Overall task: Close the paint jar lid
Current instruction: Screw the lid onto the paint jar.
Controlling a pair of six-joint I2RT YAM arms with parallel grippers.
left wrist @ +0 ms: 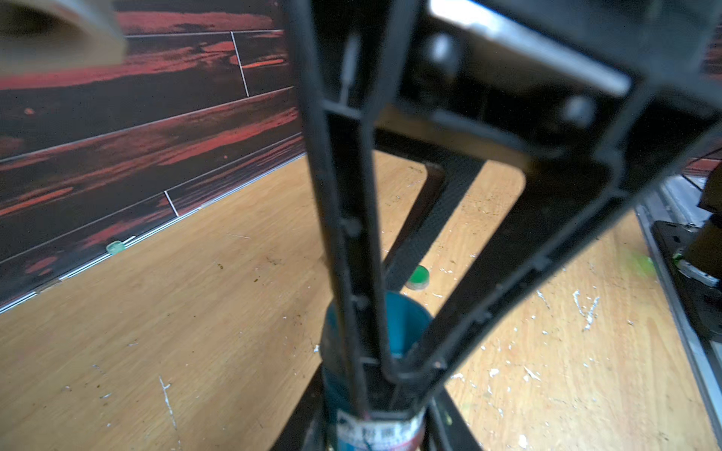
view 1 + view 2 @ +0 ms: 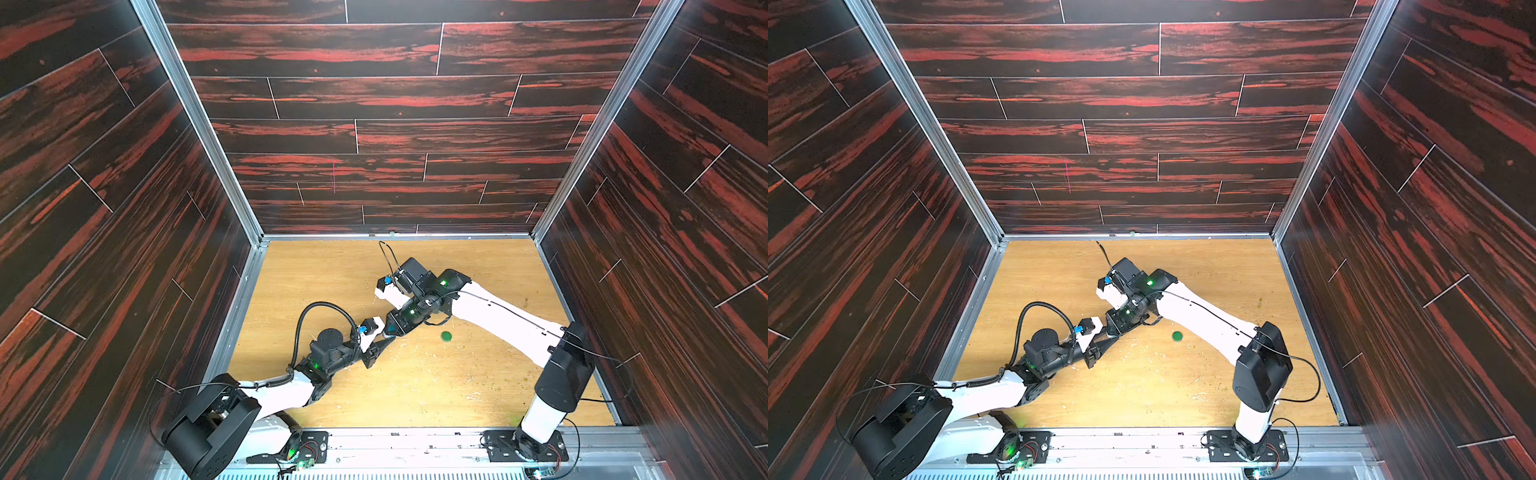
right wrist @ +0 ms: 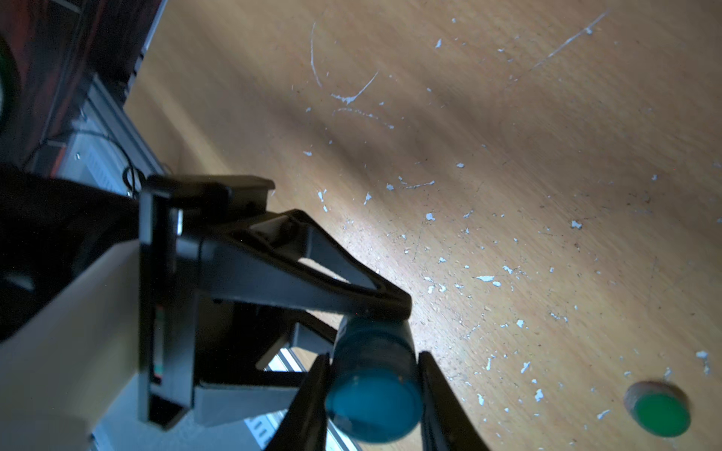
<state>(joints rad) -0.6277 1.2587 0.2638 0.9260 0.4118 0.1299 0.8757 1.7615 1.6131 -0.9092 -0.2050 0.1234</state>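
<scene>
The left arm (image 2: 286,390) reaches from the near left corner toward the middle of the wooden table (image 2: 415,395). Its left gripper (image 1: 377,390) is clenched on the body of the blue paint jar (image 1: 406,324), one dark finger on each side of the labelled end. In both top views the two grippers meet tip to tip near the table's centre, and the jar is almost hidden between them.

The jar is held between the two grippers, above the scratched, paint-flecked tabletop. In the right wrist view it shows as a short blue cylinder (image 3: 373,394) with its round face toward the camera. Whether that face is the lid or the base cannot be told.

The right gripper (image 3: 374,363) is clamped on that end of the jar, its fingers (image 3: 433,382) pressing both sides. A green round cap (image 2: 446,336) lies flat on the table to the right of the grippers, apart from the jar and touched by nothing. The right arm (image 2: 498,316) stretches over it from the near right corner
</scene>
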